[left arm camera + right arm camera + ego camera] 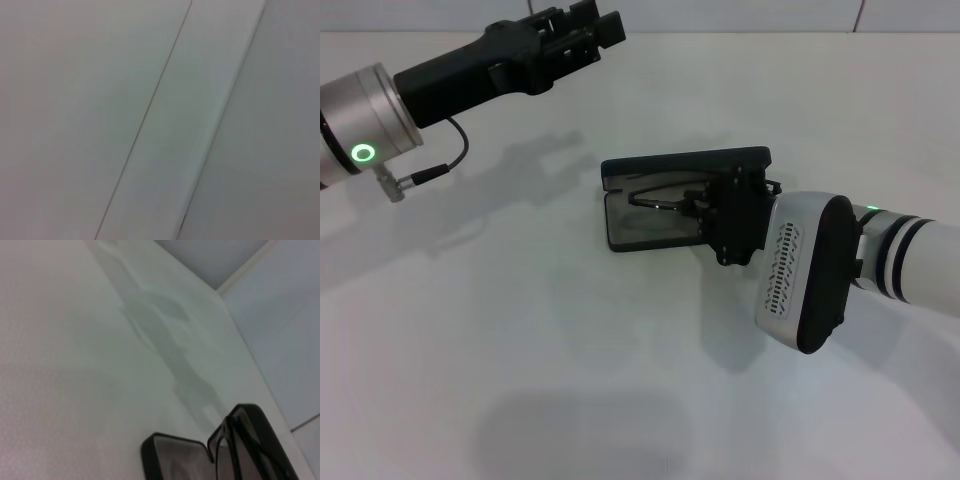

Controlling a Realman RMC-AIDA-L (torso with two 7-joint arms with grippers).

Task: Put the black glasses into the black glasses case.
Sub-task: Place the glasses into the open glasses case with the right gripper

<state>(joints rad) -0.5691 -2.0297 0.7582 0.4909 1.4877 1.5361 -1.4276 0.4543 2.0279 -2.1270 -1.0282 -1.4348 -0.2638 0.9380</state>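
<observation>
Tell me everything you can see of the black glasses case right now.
The black glasses case lies open on the white table, near its middle. It is a rectangular, hard-looking clamshell with rounded corners, its lid raised behind a grey-lined tray. The black glasses sit partly inside. The right tool reaches over its right end, hiding that part.
</observation>
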